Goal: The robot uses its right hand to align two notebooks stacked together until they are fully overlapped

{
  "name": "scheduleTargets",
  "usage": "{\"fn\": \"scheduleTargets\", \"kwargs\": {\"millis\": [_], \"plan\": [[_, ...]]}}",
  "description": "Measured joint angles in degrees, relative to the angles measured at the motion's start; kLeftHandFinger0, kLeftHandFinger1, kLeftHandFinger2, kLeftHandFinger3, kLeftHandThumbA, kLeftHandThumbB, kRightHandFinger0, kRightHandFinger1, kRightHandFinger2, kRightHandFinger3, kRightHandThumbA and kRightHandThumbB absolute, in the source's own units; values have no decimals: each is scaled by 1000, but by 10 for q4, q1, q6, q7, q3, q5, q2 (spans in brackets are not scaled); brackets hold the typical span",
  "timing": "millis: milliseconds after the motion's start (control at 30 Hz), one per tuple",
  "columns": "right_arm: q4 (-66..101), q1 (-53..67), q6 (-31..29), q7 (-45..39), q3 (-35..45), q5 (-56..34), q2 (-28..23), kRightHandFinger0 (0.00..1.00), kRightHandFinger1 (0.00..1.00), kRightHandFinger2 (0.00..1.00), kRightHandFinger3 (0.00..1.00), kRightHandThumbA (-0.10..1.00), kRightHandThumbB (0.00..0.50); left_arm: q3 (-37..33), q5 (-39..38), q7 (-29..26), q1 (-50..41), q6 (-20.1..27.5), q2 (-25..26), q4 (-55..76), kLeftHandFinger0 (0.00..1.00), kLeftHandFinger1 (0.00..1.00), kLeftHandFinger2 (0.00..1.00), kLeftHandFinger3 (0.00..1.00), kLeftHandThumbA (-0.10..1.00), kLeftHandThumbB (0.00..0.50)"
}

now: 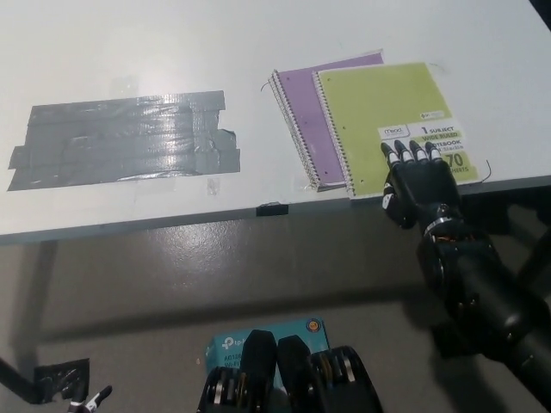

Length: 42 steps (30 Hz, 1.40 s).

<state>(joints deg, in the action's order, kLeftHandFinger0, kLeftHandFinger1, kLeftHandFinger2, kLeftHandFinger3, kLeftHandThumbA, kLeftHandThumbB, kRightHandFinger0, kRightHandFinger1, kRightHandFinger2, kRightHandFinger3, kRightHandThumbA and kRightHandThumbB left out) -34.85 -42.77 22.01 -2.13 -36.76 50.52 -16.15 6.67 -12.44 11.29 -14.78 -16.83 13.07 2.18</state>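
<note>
At the lower left corner only the fingertips of the white left hand (89, 399) show; whether it is spread or closed cannot be told. Right of centre, the black right hand (416, 178) lies flat, fingers extended and holding nothing, pressing the near edge of the lime-green spiral notebook (385, 116), probably to slide it. That notebook sits atop the purple spiral notebook (310, 116), offset rightward, so purple still shows. Left of them on the white table (258, 34) is a patch of grey duct tape (125, 138).
</note>
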Motion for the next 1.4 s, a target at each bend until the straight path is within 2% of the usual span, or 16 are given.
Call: {"fn": "scheduleTargets", "kwargs": {"millis": [100,267,333,400,467,500,600,833,1033,1133,1267,1400], "plan": [[-5,-9,-5,-8,-5,1,-1,1000,1000,1000,1000,1000,425,-1,0,0,-1,0,0,0,490,584,613,1000,1000,500],[-11,-26,-8,-28,-17,2,-1,1000,1000,1000,1000,1000,439,-2,0,0,0,0,0,1,530,588,602,1000,1000,500],[-11,-33,-8,-40,-17,2,3,1000,1000,1000,1000,1000,438,-2,0,0,-1,0,0,2,482,574,583,1000,1000,500],[-14,-39,-8,-49,-19,2,7,1000,1000,1000,1000,1000,426,-2,0,0,0,-1,0,2,487,577,609,1000,1000,500],[-17,-47,-8,-57,-22,3,14,1000,1000,1000,1000,1000,426,-2,0,0,2,-1,0,2,453,561,594,1000,1000,500],[-18,-50,-8,-59,-23,3,18,1000,1000,1000,1000,1000,438,-2,0,0,2,-1,0,2,476,563,586,1000,1000,500],[-18,-55,-8,-65,-27,4,26,1000,1000,1000,1000,1000,429,-2,0,0,3,-1,0,4,451,536,558,1000,1000,500],[-17,-57,-8,-75,-27,4,26,1000,1000,1000,1000,1000,420,-3,-1,0,3,-1,0,6,500,546,531,1000,1000,500],[-16,-58,-7,-79,-30,9,25,1000,1000,1000,1000,1000,423,-3,-1,0,3,-1,0,6,462,532,526,1000,1000,500],[-16,-58,-8,-80,-31,13,25,1000,1000,1000,1000,1000,430,-4,-1,0,3,-1,0,6,529,559,546,1000,1000,500],[-15,-58,-8,-81,-36,20,22,1000,1000,1000,1000,1000,434,-6,-1,0,3,-1,0,7,465,531,515,1000,1000,500],[-16,-60,-9,-81,-44,28,20,1000,1000,1000,1000,1000,428,-9,-1,0,3,-1,0,7,491,530,508,1000,1000,500]]}}
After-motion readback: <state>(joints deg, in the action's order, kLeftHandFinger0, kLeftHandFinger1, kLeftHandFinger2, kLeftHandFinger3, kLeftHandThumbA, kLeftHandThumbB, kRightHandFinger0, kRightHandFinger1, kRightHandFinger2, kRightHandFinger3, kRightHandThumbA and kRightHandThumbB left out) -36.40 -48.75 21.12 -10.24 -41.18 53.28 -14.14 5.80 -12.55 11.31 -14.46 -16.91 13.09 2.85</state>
